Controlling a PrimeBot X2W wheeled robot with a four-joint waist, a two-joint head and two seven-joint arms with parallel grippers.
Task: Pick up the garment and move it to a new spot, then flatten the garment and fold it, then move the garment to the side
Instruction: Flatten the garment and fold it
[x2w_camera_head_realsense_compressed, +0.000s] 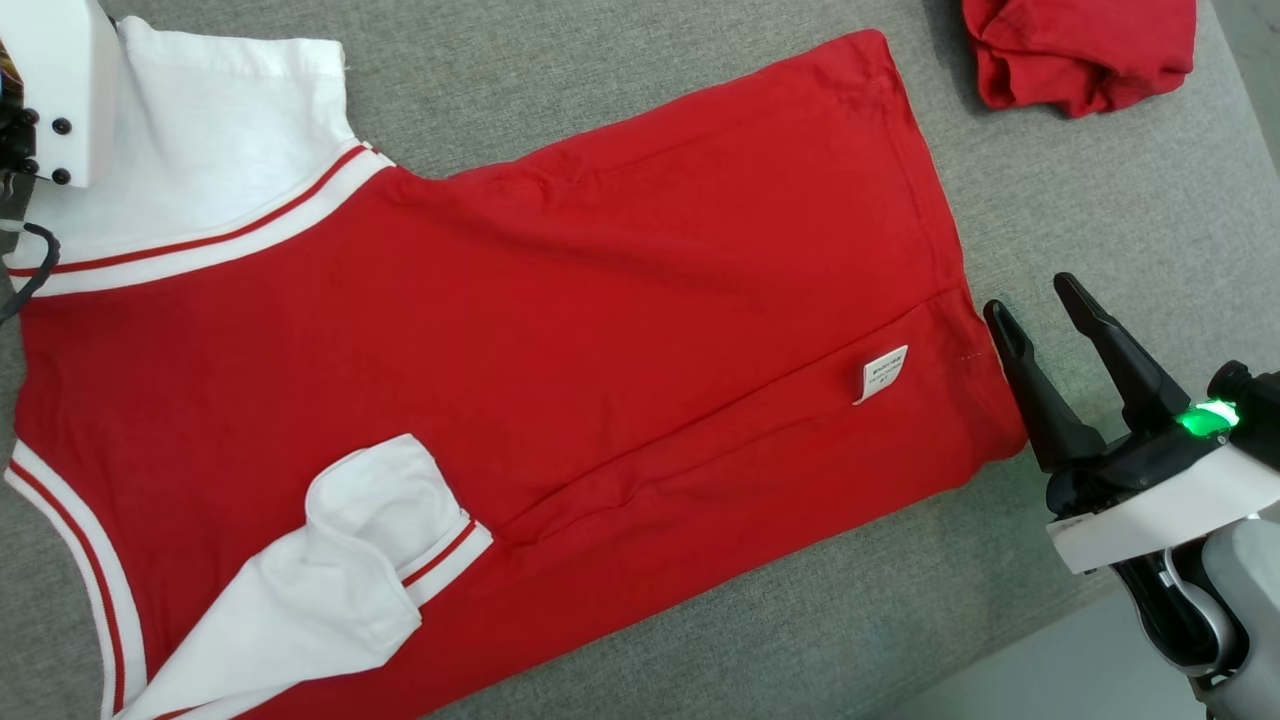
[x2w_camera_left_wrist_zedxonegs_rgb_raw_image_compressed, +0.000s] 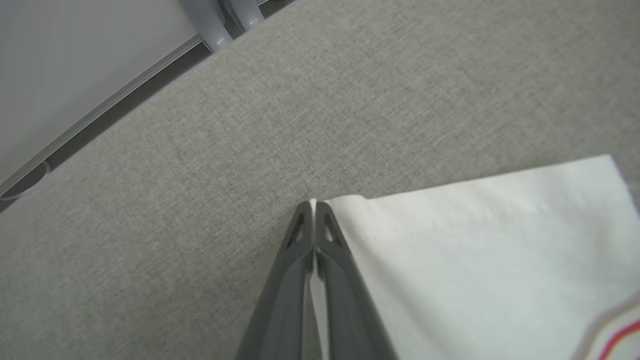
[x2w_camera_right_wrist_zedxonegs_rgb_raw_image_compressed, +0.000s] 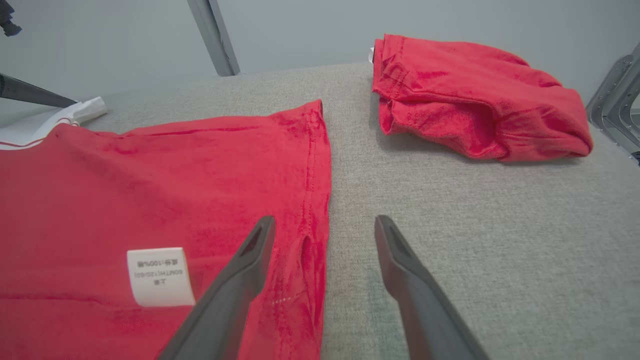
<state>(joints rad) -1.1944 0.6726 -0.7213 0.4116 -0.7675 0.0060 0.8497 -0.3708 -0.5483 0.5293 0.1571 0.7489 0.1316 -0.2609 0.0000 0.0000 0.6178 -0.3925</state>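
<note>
Head view: garment (x2w_camera_head_realsense_compressed: 560, 330), red with white sleeves, lies spread flat on the grey table (x2w_camera_head_realsense_compressed: 1100, 200), with a red bundle (x2w_camera_head_realsense_compressed: 1080, 50) well apart at the far right; right gripper (x2w_camera_head_realsense_compressed: 1030, 296) has its fingers spread, just beside the hem corner. Left wrist view: left gripper (x2w_camera_left_wrist_zedxonegs_rgb_raw_image_compressed: 312, 207) fingers are pressed together, pinching the corner edge of the white sleeve (x2w_camera_left_wrist_zedxonegs_rgb_raw_image_compressed: 475, 250). Right wrist view: the spread fingers straddle the hem edge, one over red fabric near the care label (x2w_camera_right_wrist_zedxonegs_rgb_raw_image_compressed: 160, 275), the other over bare table.

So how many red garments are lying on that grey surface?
2. A red cotton shirt with white sleeves lies spread out in the middle; a bundled plain red cloth garment sits at the far right. Others may lie out of frame.
</note>
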